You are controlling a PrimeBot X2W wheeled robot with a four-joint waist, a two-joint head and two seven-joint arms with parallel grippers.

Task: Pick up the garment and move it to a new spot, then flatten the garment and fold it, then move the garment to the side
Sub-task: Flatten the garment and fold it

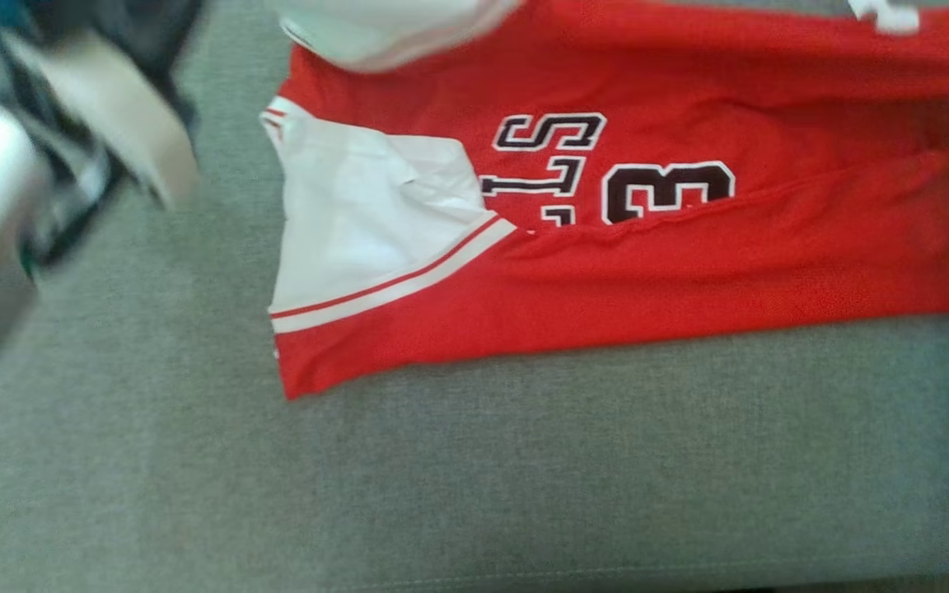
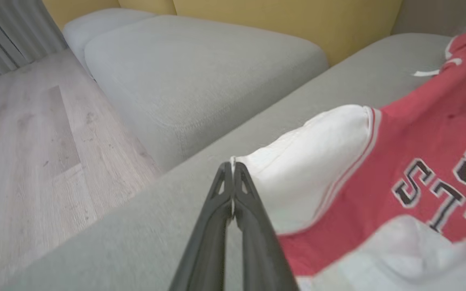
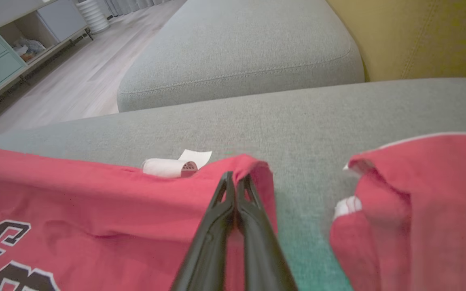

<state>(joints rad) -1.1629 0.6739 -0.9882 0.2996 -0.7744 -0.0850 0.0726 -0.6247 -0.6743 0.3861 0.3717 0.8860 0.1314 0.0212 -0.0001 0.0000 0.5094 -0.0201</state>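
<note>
Grey sofa seat (image 1: 524,461) fills the space in front of the robot, with yellow back cushions (image 2: 297,24) behind it and a wooden floor (image 2: 26,161) off to one side. Two red garments lie on that seat: one off to the right, and a jersey, its long axis running side to side across the robot's front. The lettering faces up and the near long edge is already turned over onto the body.

Two hands are at work, both at the far long edge. The left hand (image 2: 233,165) is closed tight, its tips pinching the tip of a white sleeve (image 2: 318,149) and holding it just above the cushion. The right hand (image 3: 236,178) is also closed, gripping the red hem at the opposite end, where the cloth wraps over its tips. A single white label (image 3: 172,166) sticks out of the edge just beside that grip.

Two white sleeves can be counted: the one held up, and a second sleeve (image 1: 359,231) lying flat at the near left of the jersey.

The body of the jersey lies on the robot's side of both hands, so the fold probably turns on drawing the held edge towards the robot. Each hand is nearest its own end, so they would need to travel together to keep the edge straight.
</note>
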